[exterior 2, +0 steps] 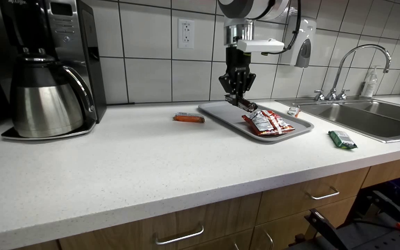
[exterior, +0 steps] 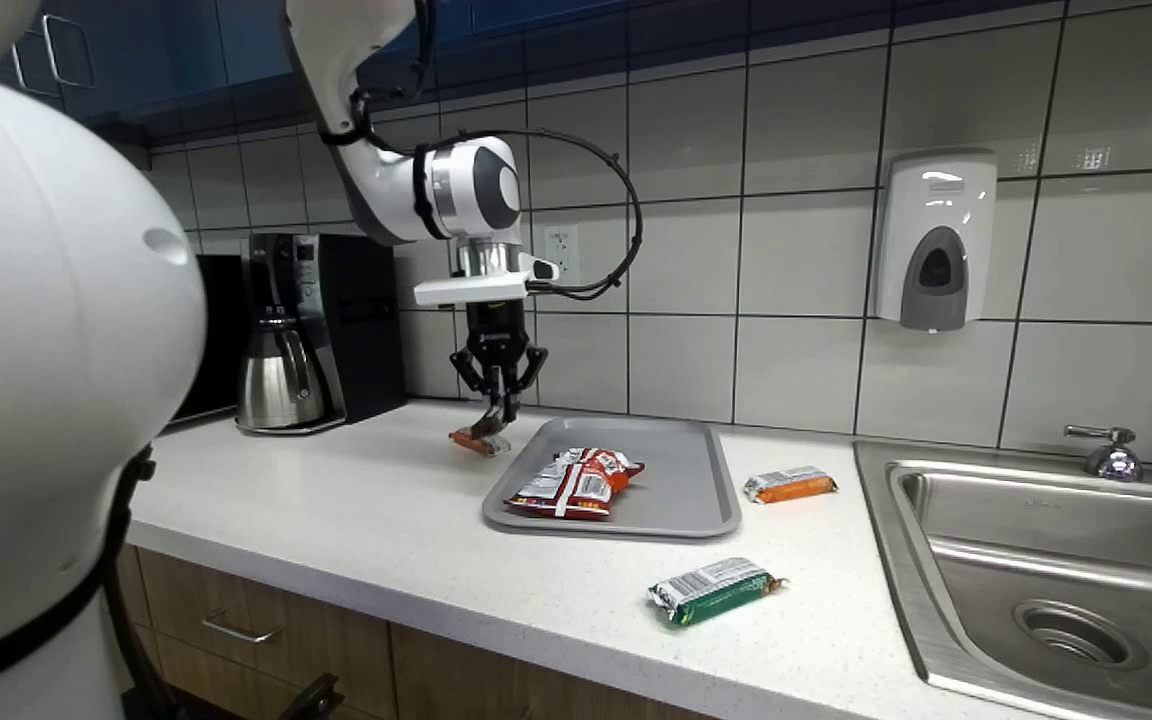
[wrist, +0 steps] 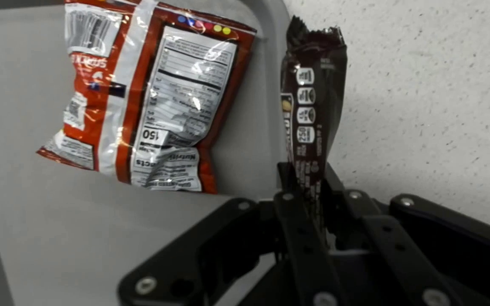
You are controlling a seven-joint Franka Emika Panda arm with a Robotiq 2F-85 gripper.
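My gripper [exterior: 499,405] is shut on a dark brown wrapped candy bar [wrist: 313,106]. It also shows at the fingertips in an exterior view [exterior 2: 247,104]. The bar sticks out past the fingers; its other end is hidden between them in the wrist view. The gripper holds it above the side edge of a grey tray [exterior: 676,480]. A red snack bag [wrist: 223,114] with white label panels lies on the tray beside the held bar, and shows in both exterior views [exterior: 581,485] [exterior 2: 269,123]. The tray rim [wrist: 272,85] runs under the bar in the wrist view.
An orange-wrapped bar [exterior 2: 189,118] lies on the counter beside the tray. Another orange bar [exterior: 791,485] lies between tray and sink [exterior: 921,560]. A green bar [exterior: 716,590] lies nearer the counter's front edge. A coffee maker with steel carafe [exterior 2: 47,107] stands by the wall.
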